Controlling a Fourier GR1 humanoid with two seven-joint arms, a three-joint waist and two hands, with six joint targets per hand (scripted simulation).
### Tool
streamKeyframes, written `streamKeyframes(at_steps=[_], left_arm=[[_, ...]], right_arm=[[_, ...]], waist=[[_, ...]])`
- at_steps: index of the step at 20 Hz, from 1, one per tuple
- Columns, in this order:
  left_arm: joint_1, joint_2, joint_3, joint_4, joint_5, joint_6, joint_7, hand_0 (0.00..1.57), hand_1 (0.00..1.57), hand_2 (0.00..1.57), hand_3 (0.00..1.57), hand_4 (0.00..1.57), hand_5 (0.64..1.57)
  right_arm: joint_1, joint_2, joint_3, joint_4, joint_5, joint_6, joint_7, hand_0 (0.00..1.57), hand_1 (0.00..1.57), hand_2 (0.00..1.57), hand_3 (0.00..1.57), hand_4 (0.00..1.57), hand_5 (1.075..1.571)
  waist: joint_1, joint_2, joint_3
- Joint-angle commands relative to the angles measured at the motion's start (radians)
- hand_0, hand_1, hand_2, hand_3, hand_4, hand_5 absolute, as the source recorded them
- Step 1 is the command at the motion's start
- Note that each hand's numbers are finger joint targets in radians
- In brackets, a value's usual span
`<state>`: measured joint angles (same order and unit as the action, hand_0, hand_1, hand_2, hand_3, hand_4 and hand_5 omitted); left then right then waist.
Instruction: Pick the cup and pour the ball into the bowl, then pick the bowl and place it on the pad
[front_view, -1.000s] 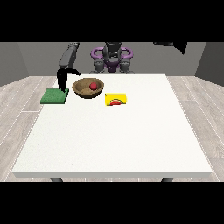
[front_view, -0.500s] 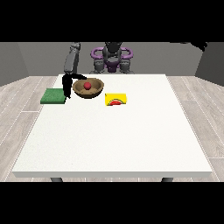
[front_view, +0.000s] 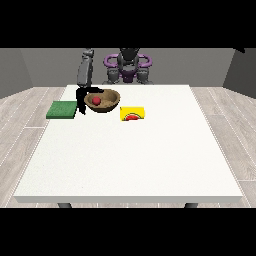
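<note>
A white counter (front_view: 130, 150) carries all items near its far edge. A brown bowl (front_view: 103, 101) stands upright there with a red ball (front_view: 96, 100) resting inside it. A green pad (front_view: 62, 109) lies flat just to the bowl's left, apart from it. A yellow cup (front_view: 132, 114) lies on its side just right of the bowl, its red-patterned side facing the camera. The hand at the view's left (front_view: 82, 94) hangs from a grey forearm, positioned between pad and bowl, with a dark finger or thumb extending across to the bowl's far-left rim; whether it is curled round the rim cannot be told. The other hand is almost out of sight.
</note>
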<state>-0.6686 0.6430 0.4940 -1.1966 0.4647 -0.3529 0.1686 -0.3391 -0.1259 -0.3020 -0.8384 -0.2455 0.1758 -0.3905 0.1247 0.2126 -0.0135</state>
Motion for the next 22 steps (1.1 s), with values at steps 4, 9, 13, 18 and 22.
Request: streamKeyframes(at_steps=[4,9,13,18,22], left_arm=[[-0.011,0.015,0.007,-0.035,0.032,-0.011,0.011,0.00,0.00,0.00,0.00,0.25,1.515],[-0.047,0.075,0.055,-0.003,0.064,-0.045,-0.015,0.00,0.00,0.00,0.00,0.55,1.564],[-0.015,0.046,0.032,-0.007,0.058,-0.039,0.002,0.00,0.00,0.00,0.00,0.67,1.570],[0.032,0.059,0.046,0.096,0.024,-0.062,-0.049,0.00,0.00,0.00,0.00,0.73,1.569],[0.060,0.079,0.071,0.146,0.016,-0.049,-0.070,0.00,0.00,0.00,0.00,0.72,1.569]], right_arm=[[0.036,0.018,-0.025,0.119,0.035,-0.135,0.005,1.57,1.57,1.57,1.51,0.79,1.427],[0.034,-0.015,-0.017,0.082,0.058,-0.178,0.035,1.57,1.57,1.57,1.57,1.09,1.471],[0.035,-0.044,-0.045,0.034,0.015,-0.196,0.109,1.57,1.57,1.57,1.57,1.07,1.494],[0.044,-0.073,0.038,-0.106,0.067,-0.272,0.272,1.57,1.57,1.57,1.57,1.05,1.533],[-0.048,-0.167,0.001,-0.129,-0.010,-0.220,0.466,1.57,1.57,1.57,1.57,1.03,1.534]], waist=[[0.048,0.060,0.0143],[0.072,0.114,0.0126],[0.066,0.063,0.0127],[0.003,-0.001,0.0105],[-0.051,-0.050,0.0126]])
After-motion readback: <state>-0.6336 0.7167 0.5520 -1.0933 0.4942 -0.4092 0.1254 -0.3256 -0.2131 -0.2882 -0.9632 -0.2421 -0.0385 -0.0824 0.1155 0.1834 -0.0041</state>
